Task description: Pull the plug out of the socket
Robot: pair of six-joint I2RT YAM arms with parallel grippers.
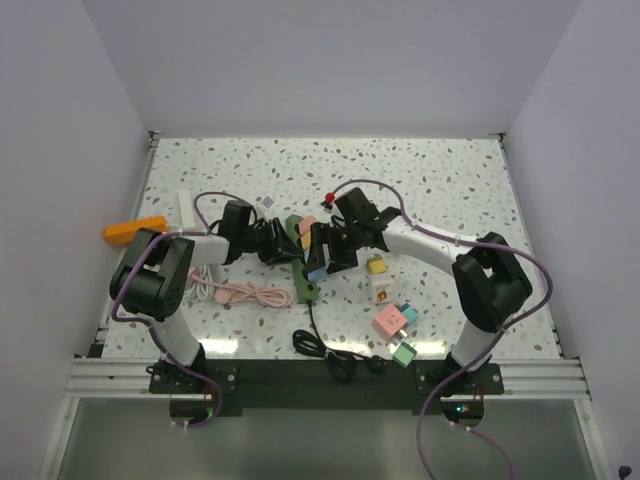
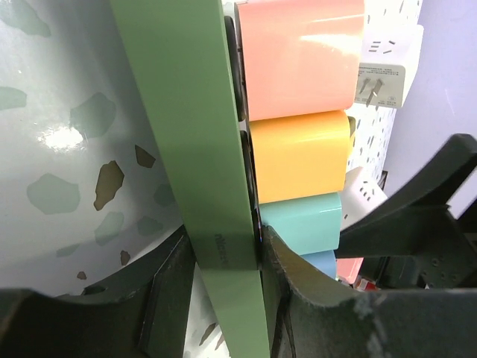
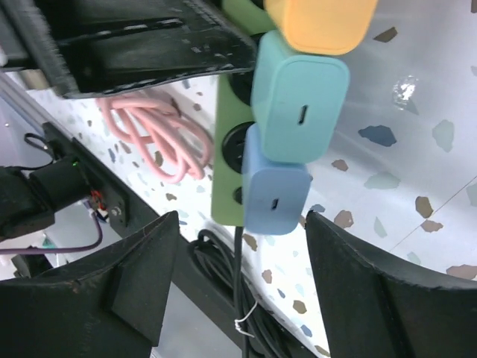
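At mid-table, blue plug (image 3: 276,195) sits last of 4 on the green power strip (image 2: 201,149). Looks light, rigid, glossy, likely slippery: pinch its flat sides. Left gripper (image 2: 227,261) clamps the strip; right gripper (image 3: 242,224) open, lined up on the plug.

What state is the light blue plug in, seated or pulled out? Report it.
Seated: the light blue rectangular plug sits flush against the long green power strip, beside the teal plug.
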